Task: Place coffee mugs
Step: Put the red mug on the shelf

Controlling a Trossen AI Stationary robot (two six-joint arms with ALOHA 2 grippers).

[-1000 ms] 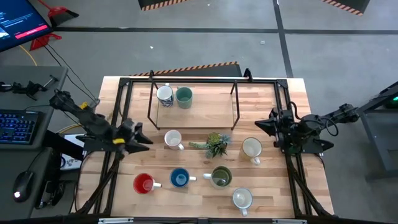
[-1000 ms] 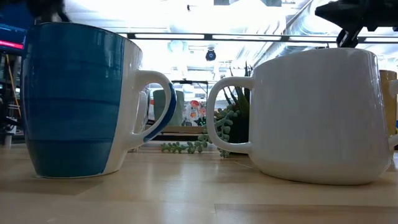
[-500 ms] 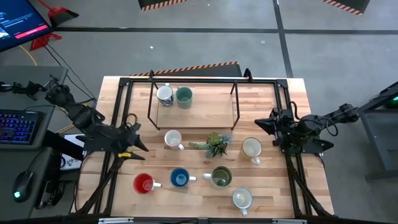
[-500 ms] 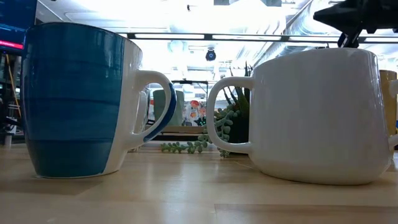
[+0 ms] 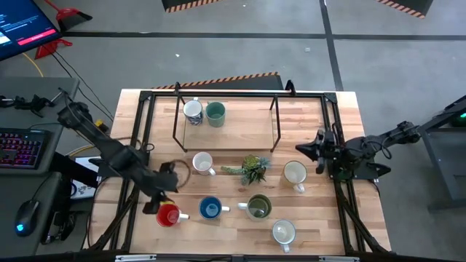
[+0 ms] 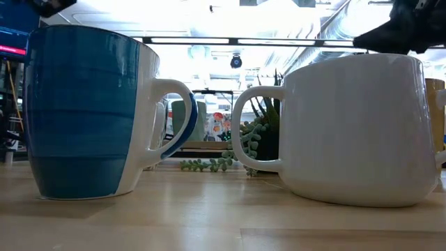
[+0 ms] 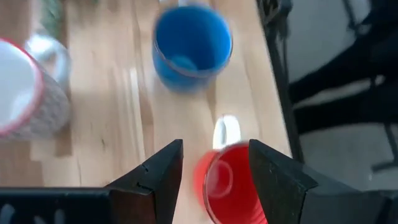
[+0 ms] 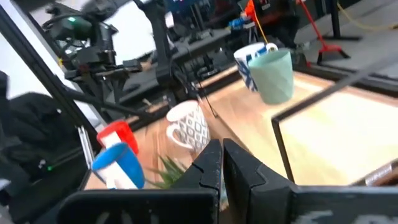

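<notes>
A: High view first — where do I have the left gripper [image 5: 156,198]?

B: I see it over the tabletop [image 5: 313,218] near the front left, just beside the red mug [image 5: 168,215]. From the left wrist view its fingers stand wide apart with the red mug [image 7: 229,180] showing between them, and nothing is gripped.

A: And the right gripper [image 5: 314,151]?

B: It hangs at the right side, just beside the cream mug [image 5: 294,173]. In my right wrist view the fingers [image 8: 208,167] sit close together, almost touching, around nothing.

A: Where are the other mugs?

B: I count a blue mug [image 5: 210,209] right of the red one, then an olive mug [image 5: 258,207], and a white mug [image 5: 283,232] nearest the front edge. A patterned mug [image 5: 202,163] stands at centre left of the plant [image 5: 251,169]. On the board [image 5: 247,127] inside the black frame [image 5: 226,94] at the back, a white-and-blue mug [image 5: 193,110] and a teal mug [image 5: 215,113] stand side by side, touching or nearly so.

A: Low view?

B: I only get the blue mug [image 6: 87,111] and a white mug [image 6: 355,125] up close, both upright.
</notes>
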